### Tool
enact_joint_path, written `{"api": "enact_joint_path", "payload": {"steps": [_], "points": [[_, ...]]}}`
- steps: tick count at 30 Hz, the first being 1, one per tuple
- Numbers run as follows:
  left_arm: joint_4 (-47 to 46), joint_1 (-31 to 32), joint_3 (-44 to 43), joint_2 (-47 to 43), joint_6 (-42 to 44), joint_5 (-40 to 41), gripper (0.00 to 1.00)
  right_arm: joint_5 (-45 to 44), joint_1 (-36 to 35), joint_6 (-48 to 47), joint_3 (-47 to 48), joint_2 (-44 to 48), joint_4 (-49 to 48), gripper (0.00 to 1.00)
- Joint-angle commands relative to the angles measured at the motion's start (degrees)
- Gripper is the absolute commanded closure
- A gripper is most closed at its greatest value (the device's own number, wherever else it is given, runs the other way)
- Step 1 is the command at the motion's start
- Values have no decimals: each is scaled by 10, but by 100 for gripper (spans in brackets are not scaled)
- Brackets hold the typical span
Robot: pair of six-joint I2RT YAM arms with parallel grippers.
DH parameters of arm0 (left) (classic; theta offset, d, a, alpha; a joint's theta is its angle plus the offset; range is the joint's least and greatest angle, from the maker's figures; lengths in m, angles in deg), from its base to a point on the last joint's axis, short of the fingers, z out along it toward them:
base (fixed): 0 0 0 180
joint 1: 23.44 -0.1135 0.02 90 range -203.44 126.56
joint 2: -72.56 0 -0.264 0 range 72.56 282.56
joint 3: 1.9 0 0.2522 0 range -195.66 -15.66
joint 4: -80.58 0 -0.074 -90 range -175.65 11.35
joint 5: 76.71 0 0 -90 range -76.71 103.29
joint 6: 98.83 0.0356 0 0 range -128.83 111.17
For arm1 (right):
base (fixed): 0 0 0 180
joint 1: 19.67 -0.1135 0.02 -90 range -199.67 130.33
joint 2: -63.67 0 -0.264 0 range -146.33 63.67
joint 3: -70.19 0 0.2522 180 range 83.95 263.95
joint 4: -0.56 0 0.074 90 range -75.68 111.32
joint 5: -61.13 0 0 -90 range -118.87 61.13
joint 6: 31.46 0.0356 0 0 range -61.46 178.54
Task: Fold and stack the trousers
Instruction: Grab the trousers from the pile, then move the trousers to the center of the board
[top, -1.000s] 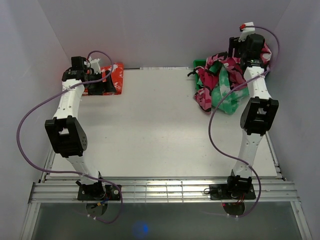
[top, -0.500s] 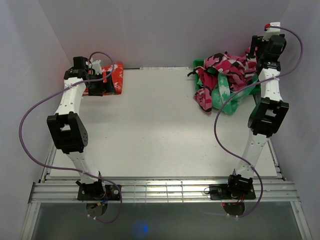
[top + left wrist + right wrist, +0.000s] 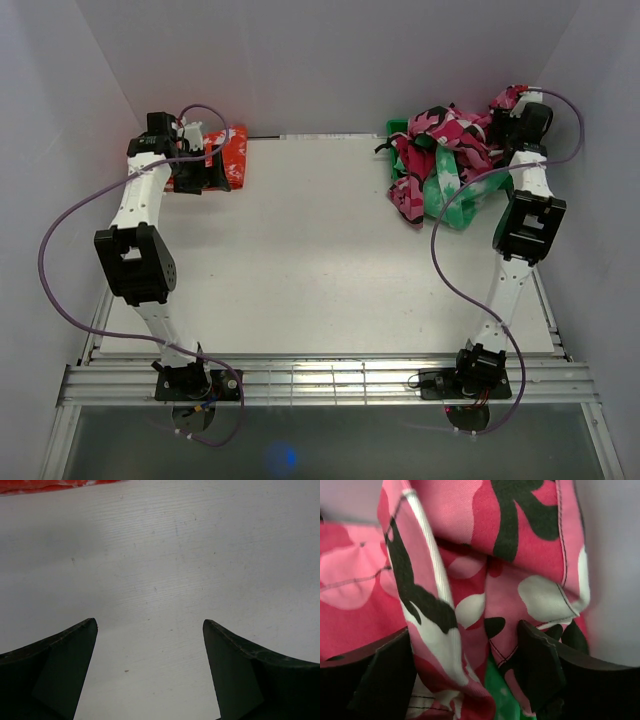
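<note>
1. Right gripper (image 3: 507,108), seen from the top camera, sits at the far right corner of the table (image 3: 300,250), pushed into the top of a heap of cloth. Its fingers are hidden there by the cloth. The trousers (image 3: 450,135), pink camouflage with black and white patches, lie crumpled on that heap, tangled over a green garment (image 3: 450,200) with white splotches. The left gripper (image 3: 205,170) hangs at the far left corner, just beside a folded orange-red garment (image 3: 232,150).

2. From the left wrist camera, the left gripper (image 3: 150,625) has its jaws spread wide, with nothing between them. Only bare white table (image 3: 175,555) shows below. A thin strip of the orange-red garment (image 3: 50,485) runs along the top edge.

3. From the right wrist camera, the right gripper (image 3: 467,635) has its jaws set wide apart, with a hanging fold of the trousers (image 3: 470,530) between them. The fold lies against the left-hand finger (image 3: 385,680). A bit of the green garment (image 3: 495,690) shows low in the gap next to the other finger.
</note>
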Motion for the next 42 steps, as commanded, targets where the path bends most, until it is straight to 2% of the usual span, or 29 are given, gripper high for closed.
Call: {"api": "enact_joint_path", "payload": {"steps": [1,3,4,6,13,15,18,21,24,28,33,35,36,37,42], "points": [[26,1,-36,12,14,12,2,46,-2,38,35,4,-1,36],[30,1,-43,18,14,11,2,53,-3,43,35,14,-5,57],[33,1,-47,22,15,9,2,57,-6,50,33,31,-23,78],[37,1,-62,35,14,3,2,60,-6,73,21,55,-37,91],[41,1,-105,62,11,-37,2,80,-24,166,9,189,-88,92],[41,1,-112,66,10,-42,2,89,-28,220,5,216,-107,92],[38,1,-118,67,10,-49,2,106,-44,296,6,259,-138,92],[31,0,-115,60,11,-61,2,123,-84,325,10,295,-168,92],[19,-1,-113,46,12,-72,2,159,-138,341,11,323,-210,92],[-6,-7,-99,13,-1,-95,2,201,-258,332,-2,357,-259,92],[-66,-23,-37,-66,-37,-176,2,250,-370,312,-61,377,-295,92],[-139,-31,14,-113,-87,-197,2,284,-432,329,-112,385,-305,92],[-140,-32,15,-128,-87,-199,2,292,-432,334,-112,385,-305,92],[-170,-35,46,-141,-103,-203,2,300,-462,337,-146,395,-304,92],[-199,-46,98,-188,-112,-191,2,316,-530,298,-298,441,-304,92]]}}
